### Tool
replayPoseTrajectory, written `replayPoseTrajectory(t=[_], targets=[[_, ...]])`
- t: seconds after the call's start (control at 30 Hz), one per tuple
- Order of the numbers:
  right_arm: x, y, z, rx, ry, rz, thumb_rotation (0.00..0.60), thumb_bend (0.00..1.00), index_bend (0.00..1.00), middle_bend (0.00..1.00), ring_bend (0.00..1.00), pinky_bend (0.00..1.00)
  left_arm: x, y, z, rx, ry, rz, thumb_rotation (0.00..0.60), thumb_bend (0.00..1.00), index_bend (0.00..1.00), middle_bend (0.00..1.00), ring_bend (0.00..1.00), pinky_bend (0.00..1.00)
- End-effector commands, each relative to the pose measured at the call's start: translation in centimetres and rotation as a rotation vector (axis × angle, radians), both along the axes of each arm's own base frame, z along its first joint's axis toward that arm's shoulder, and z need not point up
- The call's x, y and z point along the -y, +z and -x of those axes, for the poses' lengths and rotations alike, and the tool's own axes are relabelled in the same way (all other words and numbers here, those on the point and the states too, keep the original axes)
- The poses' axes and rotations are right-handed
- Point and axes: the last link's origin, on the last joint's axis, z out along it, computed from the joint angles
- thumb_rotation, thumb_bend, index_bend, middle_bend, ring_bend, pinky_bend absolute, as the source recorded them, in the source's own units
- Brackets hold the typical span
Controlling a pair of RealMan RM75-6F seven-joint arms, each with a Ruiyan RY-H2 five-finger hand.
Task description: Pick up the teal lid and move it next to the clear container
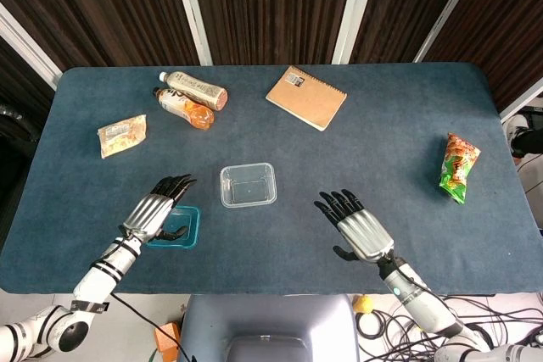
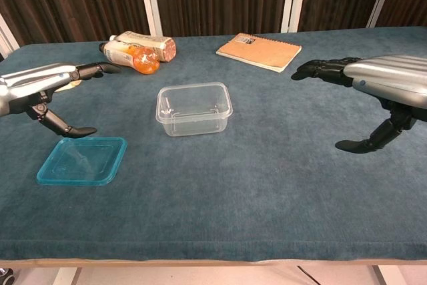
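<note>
Left hand point(image 2: 40, 88) spread above teal lid point(image 2: 82, 161); right hand point(image 2: 373, 91) spread, empty; clear container point(image 2: 194, 108) between.

On the table point(image 1: 356, 158) lie two bottles: one point(image 1: 193, 88) close to the far edge, left of the middle, and an orange one point(image 1: 185, 108) touching it on the near side. There are two snack packets, one point(image 1: 122, 136) toward the left edge and a green and orange one point(image 1: 458, 167) by the right edge. One notebook point(image 1: 306, 97) lies near the far edge. One clear container point(image 1: 248, 185) sits in the middle, and one teal lid point(image 2: 82, 160) lies toward the near left corner. Two hands show, left point(image 1: 157, 208) and right point(image 1: 356, 225).
</note>
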Motion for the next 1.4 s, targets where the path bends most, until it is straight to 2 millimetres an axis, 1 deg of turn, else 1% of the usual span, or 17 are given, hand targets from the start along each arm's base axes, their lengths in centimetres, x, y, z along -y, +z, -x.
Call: replayPoseTrajectory(t=[0.03, 0.17, 0.27, 0.37, 0.4, 0.5, 0.63, 0.7, 0.83, 0.97, 1.23, 1.4], targets=[[0.0, 0.1, -0.1, -0.004, 0.004, 0.002, 0.6, 0.2, 0.0, 0.0, 0.0, 0.0, 0.1, 0.0, 0.0, 0.0, 0.0, 0.008, 0.6, 0.28, 0.0, 0.0, 0.0, 0.0], [-0.4, 0.4, 0.1, -0.003, 0.009, 0.002, 0.6, 0.2, 0.0, 0.0, 0.0, 0.0, 0.5, 0.2, 0.2, -0.012, -0.006, 0.029, 0.6, 0.27, 0.0, 0.0, 0.0, 0.0], [-1.6, 1.5, 1.3, -0.024, 0.024, 0.012, 0.6, 0.2, 0.0, 0.0, 0.0, 0.0, 1.2, 0.3, 0.3, -0.042, -0.018, 0.068, 0.6, 0.26, 0.0, 0.0, 0.0, 0.0], [-3.8, 3.4, 3.8, -0.036, 0.024, 0.026, 0.6, 0.2, 0.0, 0.0, 0.0, 0.0, 1.9, 0.3, 0.9, -0.125, -0.045, 0.111, 0.6, 0.25, 0.0, 0.0, 0.0, 0.0], [-4.7, 4.3, 5.0, -0.039, 0.015, 0.025, 0.6, 0.2, 0.0, 0.0, 0.0, 0.0, 2.1, 0.2, 1.2, -0.163, -0.05, 0.131, 0.6, 0.24, 0.0, 0.0, 0.0, 0.0], [-6.5, 6.0, 7.6, -0.045, -0.004, 0.02, 0.6, 0.2, 0.0, 0.0, 0.0, 0.0, 2.2, -0.3, 1.2, -0.223, -0.041, 0.179, 0.6, 0.22, 0.0, 0.0, 0.0, 0.0], [-8.0, 7.4, 9.7, -0.045, -0.027, 0.001, 0.6, 0.2, 0.0, 0.0, 0.0, 0.0, 1.7, -1.3, 0.4, -0.247, -0.034, 0.217, 0.6, 0.21, 0.0, 0.0, 0.0, 0.0], [-8.3, 7.9, 10.3, -0.043, -0.033, -0.002, 0.6, 0.2, 0.0, 0.0, 0.0, 0.0, 1.4, -1.7, 0.3, -0.268, -0.036, 0.221, 0.6, 0.2, 0.0, 0.0, 0.0, 0.0], [-8.8, 8.4, 10.9, -0.042, -0.045, -0.012, 0.6, 0.2, 0.0, 0.0, 0.0, 0.0, 0.5, -2.3, 0.7, -0.332, -0.021, 0.21, 0.6, 0.2, 0.0, 0.0, 0.0, 0.0], [-8.9, 8.8, 11.2, -0.038, -0.042, -0.011, 0.6, 0.2, 0.0, 0.0, 0.0, 0.0, 0.3, -2.2, 1.0, -0.372, 0.006, 0.207, 0.6, 0.2, 0.0, 0.0, 0.0, 0.0], [-8.7, 8.7, 11.5, -0.038, -0.054, -0.022, 0.6, 0.2, 0.0, 0.0, 0.0, 0.0, -0.6, -2.0, 2.4, -0.36, 0.093, 0.204, 0.6, 0.2, 0.0, 0.0, 0.0, 0.0], [-8.6, 8.7, 11.4, -0.029, -0.055, -0.023, 0.6, 0.2, 0.0, 0.0, 0.0, 0.0, -0.7, -2.1, 2.9, -0.366, 0.107, 0.215, 0.6, 0.2, 0.0, 0.0, 0.0, 0.0]])
